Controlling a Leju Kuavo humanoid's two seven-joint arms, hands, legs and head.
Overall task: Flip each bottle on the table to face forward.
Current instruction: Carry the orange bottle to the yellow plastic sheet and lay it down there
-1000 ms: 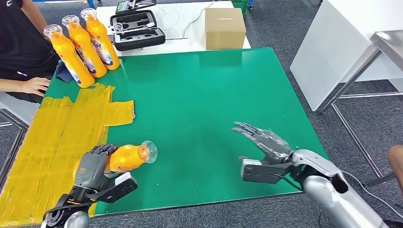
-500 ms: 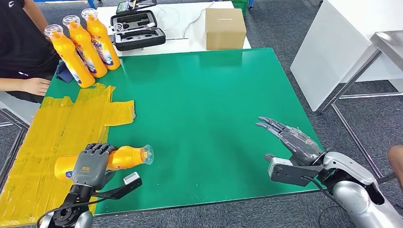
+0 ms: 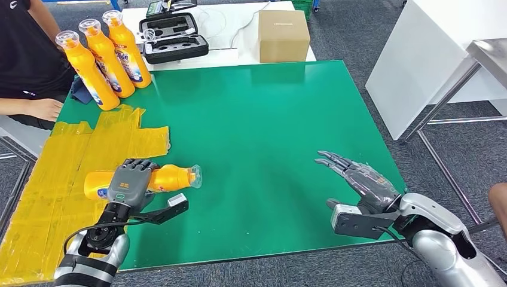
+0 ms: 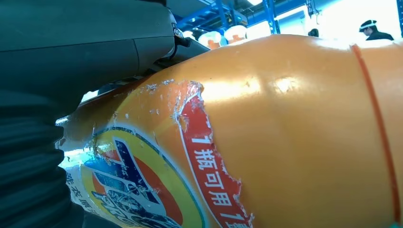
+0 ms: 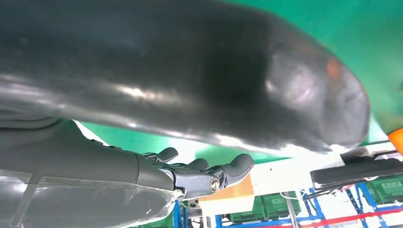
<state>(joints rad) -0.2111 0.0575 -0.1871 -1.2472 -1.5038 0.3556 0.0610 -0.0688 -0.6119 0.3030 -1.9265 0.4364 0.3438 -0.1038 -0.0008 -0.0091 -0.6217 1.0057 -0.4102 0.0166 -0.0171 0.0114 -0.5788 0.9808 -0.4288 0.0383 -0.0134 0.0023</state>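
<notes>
My left hand (image 3: 130,184) is wrapped over the middle of an orange bottle (image 3: 160,179), fingers curled down across its body and gripping it. The bottle is held sideways in the air above the front left of the green table (image 3: 257,131), its clear cap (image 3: 195,177) pointing toward the table's centre and its base over the yellow tape (image 3: 66,173) that covers the left part of the surface. From my left wrist I see the bottle's torn label (image 4: 157,185) close up, red and blue print on the orange plastic. My right hand (image 3: 362,179) hovers over the front right of the table, holding nothing, fingers stretched out straight and slightly apart. Three more orange bottles (image 3: 104,57) stand upright in a row at the far left corner, just beside a person's hand (image 3: 43,108) resting at the table's edge.
</notes>
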